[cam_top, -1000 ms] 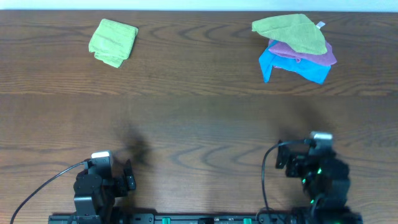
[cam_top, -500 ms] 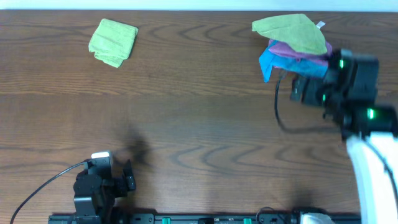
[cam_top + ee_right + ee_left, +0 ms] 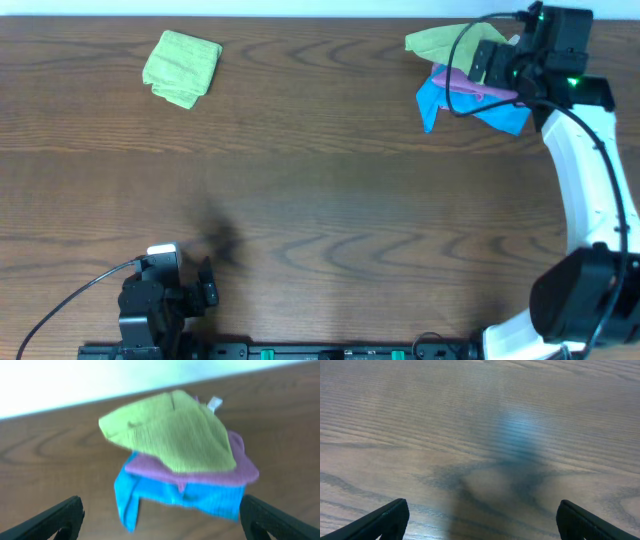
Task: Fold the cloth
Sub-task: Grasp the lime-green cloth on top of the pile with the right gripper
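Observation:
The cloth (image 3: 440, 42) is lime green and lies on top of a pile at the table's far right. In the right wrist view it (image 3: 172, 432) shows clearly, with a small white tag (image 3: 215, 403) at its far right edge. My right gripper (image 3: 490, 62) hovers over the pile. In its own view the right gripper (image 3: 160, 520) is open and empty, its jaws wide apart on the near side of the pile. My left gripper (image 3: 205, 285) rests at the front left. In its view it (image 3: 480, 522) is open over bare wood.
A purple cloth (image 3: 240, 472) and a blue cloth (image 3: 190, 497) lie under the lime one. A small thick folded lime pad (image 3: 182, 67) sits at the far left. The wooden table (image 3: 320, 190) ends just behind the pile.
My right arm has swung from the front right of the table out to the far right, over the cloth pile. The left arm and the cloths have not moved.

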Controlling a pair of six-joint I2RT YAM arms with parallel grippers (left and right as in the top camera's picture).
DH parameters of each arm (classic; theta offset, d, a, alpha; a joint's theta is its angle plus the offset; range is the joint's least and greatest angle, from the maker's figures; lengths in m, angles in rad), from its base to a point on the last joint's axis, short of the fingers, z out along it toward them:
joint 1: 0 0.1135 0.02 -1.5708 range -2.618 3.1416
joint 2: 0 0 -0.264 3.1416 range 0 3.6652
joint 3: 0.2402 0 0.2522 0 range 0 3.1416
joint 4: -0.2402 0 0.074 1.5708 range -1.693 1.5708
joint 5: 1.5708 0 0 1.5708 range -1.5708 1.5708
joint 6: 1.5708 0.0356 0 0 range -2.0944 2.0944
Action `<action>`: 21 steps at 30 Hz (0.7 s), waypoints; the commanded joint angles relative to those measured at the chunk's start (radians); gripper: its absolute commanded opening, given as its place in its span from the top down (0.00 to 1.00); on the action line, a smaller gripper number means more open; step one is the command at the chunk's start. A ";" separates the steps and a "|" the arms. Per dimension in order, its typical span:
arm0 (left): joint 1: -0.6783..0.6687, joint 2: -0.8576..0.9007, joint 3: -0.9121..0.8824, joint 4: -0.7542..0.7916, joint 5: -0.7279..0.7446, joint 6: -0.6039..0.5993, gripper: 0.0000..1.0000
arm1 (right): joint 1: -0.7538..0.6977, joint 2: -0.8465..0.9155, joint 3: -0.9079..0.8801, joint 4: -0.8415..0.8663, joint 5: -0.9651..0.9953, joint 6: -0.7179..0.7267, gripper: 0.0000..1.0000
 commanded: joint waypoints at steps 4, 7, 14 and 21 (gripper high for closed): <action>0.000 -0.006 -0.015 -0.056 -0.010 0.022 0.05 | -0.013 0.100 0.021 0.086 -0.013 -0.082 0.01; 0.000 -0.006 -0.015 -0.056 -0.010 0.022 0.05 | -0.022 0.179 0.021 0.114 -0.013 -0.087 0.01; 0.000 -0.006 -0.015 -0.056 -0.011 0.022 0.05 | -0.039 0.295 0.021 0.220 -0.013 -0.103 0.01; 0.000 -0.006 -0.015 -0.056 -0.011 0.022 0.04 | -0.087 0.335 0.021 0.274 -0.013 -0.098 0.01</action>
